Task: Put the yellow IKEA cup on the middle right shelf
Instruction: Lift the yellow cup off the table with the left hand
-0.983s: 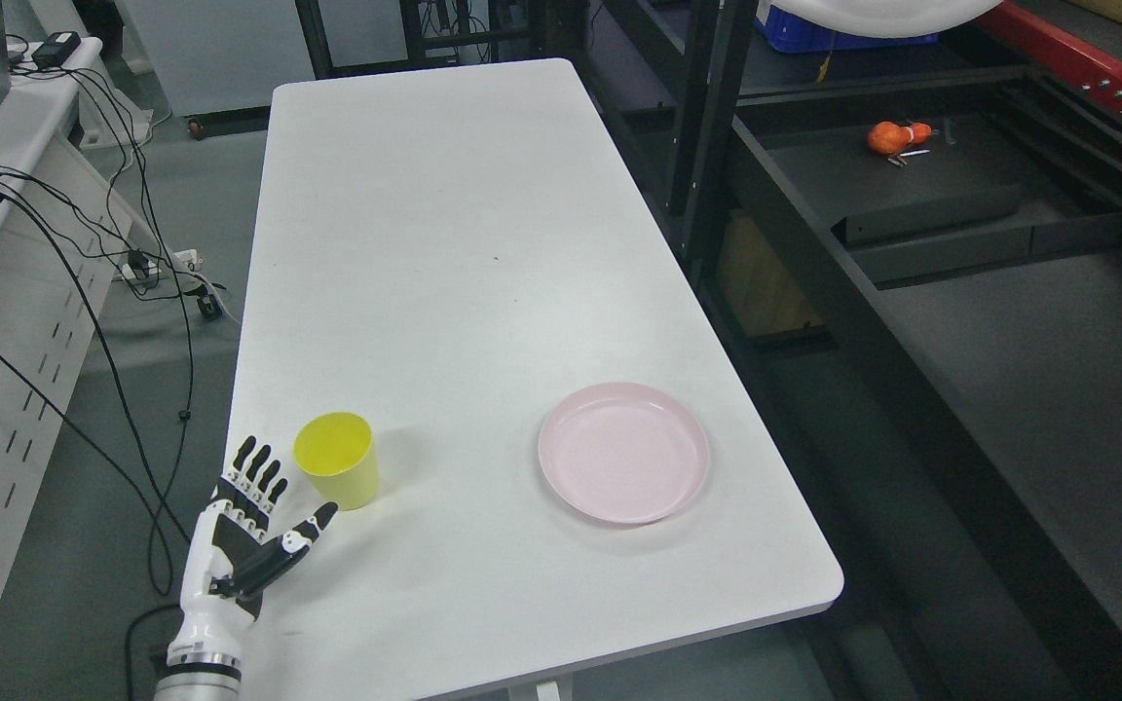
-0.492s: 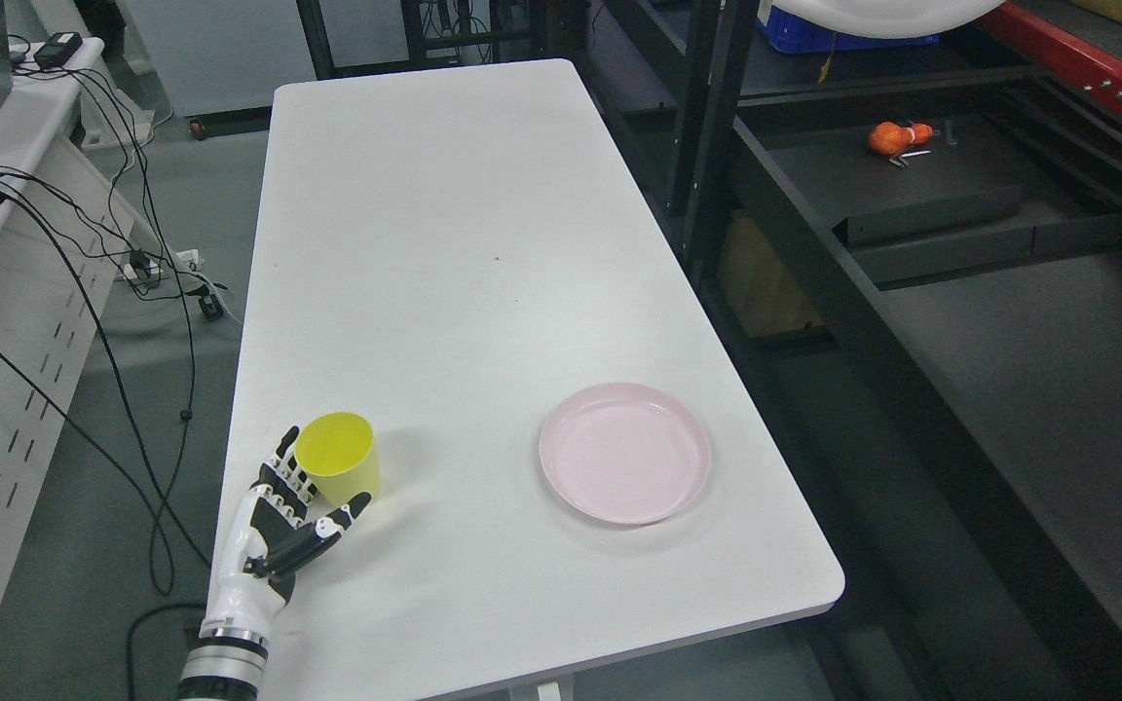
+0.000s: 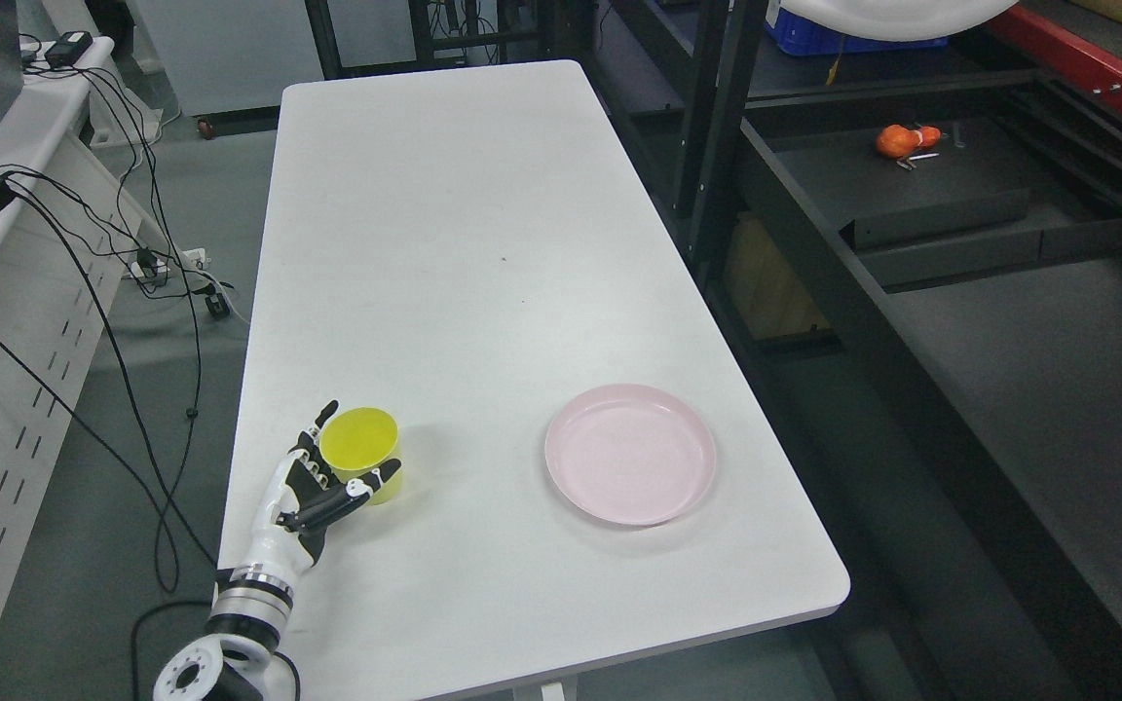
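Observation:
The yellow cup (image 3: 366,450) stands upright near the front left corner of the white table (image 3: 464,243). My left hand (image 3: 356,440) reaches in from the lower left and cups it: the thumb (image 3: 371,482) lies across the cup's near side, and the other fingers (image 3: 319,428) stretch up along its far left side, not curled tight. The cup rests on the table. A black shelving rack (image 3: 1009,321) stands to the right of the table, with a broad dark shelf at about table height. My right arm does not show.
A pink plate (image 3: 631,454) lies on the table's front right part. An orange object (image 3: 902,141) sits on a farther rack shelf. Black uprights (image 3: 707,146) stand between table and rack. Cables (image 3: 132,263) trail over the floor at left beside a white bench (image 3: 16,292).
My left hand moved forward and right from beside the cup until thumb and fingers came around it. The cup shifted slightly right. The camera also shifted a little.

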